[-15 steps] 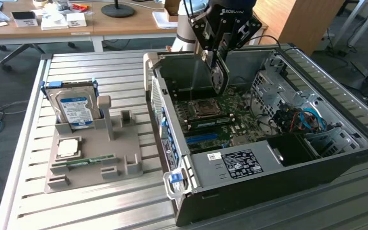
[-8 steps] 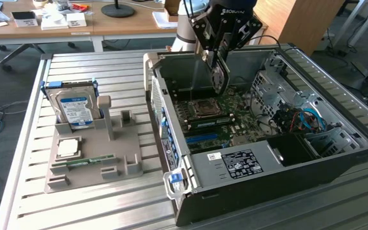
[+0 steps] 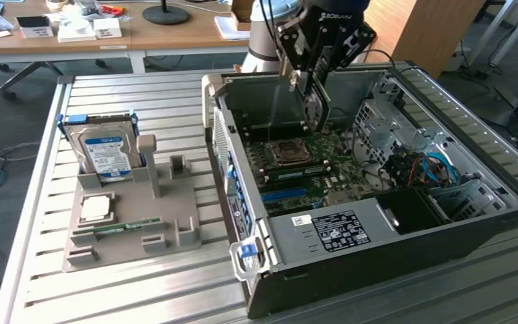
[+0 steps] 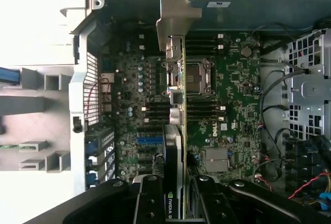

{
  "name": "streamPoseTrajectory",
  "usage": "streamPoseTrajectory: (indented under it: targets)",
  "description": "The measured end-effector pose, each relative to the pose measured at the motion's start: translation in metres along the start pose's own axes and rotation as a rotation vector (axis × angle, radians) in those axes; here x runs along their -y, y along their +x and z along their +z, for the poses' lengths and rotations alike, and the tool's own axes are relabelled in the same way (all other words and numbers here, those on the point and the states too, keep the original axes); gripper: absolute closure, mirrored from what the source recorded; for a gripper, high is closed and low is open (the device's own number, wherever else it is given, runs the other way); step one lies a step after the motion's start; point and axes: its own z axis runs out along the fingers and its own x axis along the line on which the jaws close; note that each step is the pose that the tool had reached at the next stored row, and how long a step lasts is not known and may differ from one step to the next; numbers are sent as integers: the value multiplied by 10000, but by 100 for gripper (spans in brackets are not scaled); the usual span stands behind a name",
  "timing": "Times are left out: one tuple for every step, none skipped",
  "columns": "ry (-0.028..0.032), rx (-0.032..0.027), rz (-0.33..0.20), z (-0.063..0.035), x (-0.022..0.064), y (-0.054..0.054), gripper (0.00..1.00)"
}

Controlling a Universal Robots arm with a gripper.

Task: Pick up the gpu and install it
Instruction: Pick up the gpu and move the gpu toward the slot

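Between the fingers of my gripper (image 4: 176,195) I see the graphics card (image 4: 175,146) clamped edge-on, its silver bracket (image 4: 176,12) pointing away from the wrist. Beyond it lies the green motherboard (image 4: 238,94) with its processor socket (image 4: 199,76); the card is held upright over that board, inside the open computer case (image 3: 475,223). Farther off, at the exterior view's left, a grey tray (image 3: 119,253) holds a hard drive (image 3: 104,150) and a memory stick (image 3: 119,228).
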Motion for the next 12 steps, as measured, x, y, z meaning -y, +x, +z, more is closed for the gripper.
streamPoseTrajectory:
  targets:
    - [0,0,-1,1,-1,-22,73]
    - [0,0,1,1,-2,-42,73]
    - [0,0,2,2,-4,-63,73]
    - [0,0,2,2,-5,-85,73]
    - [0,-1,1,3,-6,-108,73]
    - [0,-1,0,3,-7,-127,73]
    - [1,-1,0,4,-8,-150,73]
    - [1,-1,-1,4,-10,-175,73]
    - [0,-1,-1,5,-11,-198,73]
    - [0,-1,0,5,-12,-221,73]
    - [0,-1,0,6,-13,-243,73]
    - [0,-1,-1,7,-14,-267,73]
